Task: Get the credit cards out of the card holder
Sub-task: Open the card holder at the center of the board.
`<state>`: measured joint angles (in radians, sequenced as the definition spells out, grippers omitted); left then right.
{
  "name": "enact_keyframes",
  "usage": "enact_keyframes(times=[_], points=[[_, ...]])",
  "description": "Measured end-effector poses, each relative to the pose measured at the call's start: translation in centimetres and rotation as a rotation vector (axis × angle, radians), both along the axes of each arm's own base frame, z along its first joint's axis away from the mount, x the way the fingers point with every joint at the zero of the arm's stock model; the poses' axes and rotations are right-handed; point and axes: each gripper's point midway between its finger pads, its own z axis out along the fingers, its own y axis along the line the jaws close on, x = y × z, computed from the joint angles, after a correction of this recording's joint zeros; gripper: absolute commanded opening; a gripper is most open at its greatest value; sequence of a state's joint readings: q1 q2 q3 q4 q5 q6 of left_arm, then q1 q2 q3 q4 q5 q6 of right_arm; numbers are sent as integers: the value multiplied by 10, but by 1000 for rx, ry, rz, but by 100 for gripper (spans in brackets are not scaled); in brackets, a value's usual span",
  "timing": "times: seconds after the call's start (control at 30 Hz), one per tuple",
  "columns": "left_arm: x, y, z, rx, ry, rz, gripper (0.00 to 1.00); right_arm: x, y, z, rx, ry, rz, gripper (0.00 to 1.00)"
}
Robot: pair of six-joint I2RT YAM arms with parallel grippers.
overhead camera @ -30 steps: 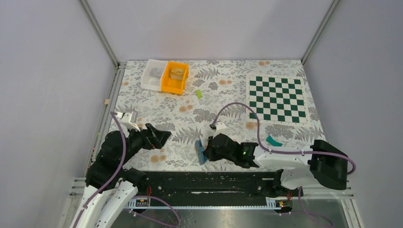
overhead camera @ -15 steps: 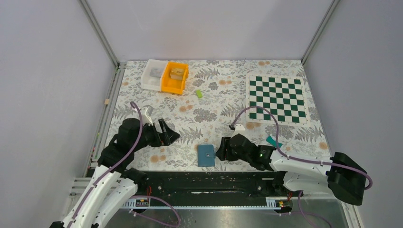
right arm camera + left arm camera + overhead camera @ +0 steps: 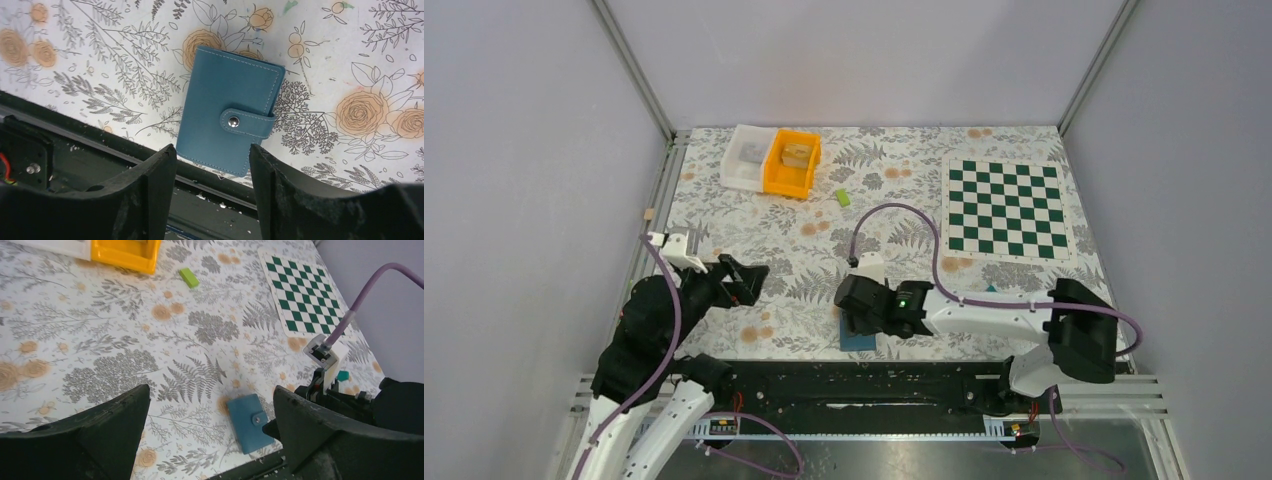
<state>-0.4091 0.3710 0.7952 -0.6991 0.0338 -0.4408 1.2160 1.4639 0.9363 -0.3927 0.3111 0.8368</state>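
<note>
Blue card holder (image 3: 227,107) flat on desk (image 3: 904,200), snap flap fastened, at 6 o'clock by near edge. Right claw (image 3: 212,190) above it, jaws spread, fingers flanking holder's near end; contact unclear. Left claw (image 3: 210,440) spread, empty, at 8 o'clock, well apart. Teal credit card (image 3: 343,375) on desk at holder's 2 o'clock, beside right arm.

Floral-print table (image 3: 894,215) carries a chessboard (image 3: 1005,208); orange bin (image 3: 792,163), white bin (image 3: 749,157) and lime block (image 3: 843,198) lie left of it; blue card holder (image 3: 227,109), closed, toward its near-left.
</note>
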Motion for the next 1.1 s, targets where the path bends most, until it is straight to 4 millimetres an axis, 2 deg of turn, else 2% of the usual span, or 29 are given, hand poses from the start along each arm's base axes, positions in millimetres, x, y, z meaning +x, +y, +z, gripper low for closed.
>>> enact_keyframes(times=[0.1,0.3,0.4,0.6,0.77,1.1], points=[[-2,9,0,4,-46,36,93,3,6,-4,-55,-6,-9,62],[-3,24,0,19,-82,106,94,8,-4,-11,-132,-23,-45,62],[-5,31,1,21,-94,134,94,11,-3,-8,-143,-33,-52,62],[-5,32,1,22,-95,140,94,17,2,-4,-145,-50,-66,62],[-5,32,1,21,-97,141,94,20,2,-4,-167,-54,-89,58],[-7,33,2,16,-109,144,94,22,13,-15,-196,-30,-103,51]])
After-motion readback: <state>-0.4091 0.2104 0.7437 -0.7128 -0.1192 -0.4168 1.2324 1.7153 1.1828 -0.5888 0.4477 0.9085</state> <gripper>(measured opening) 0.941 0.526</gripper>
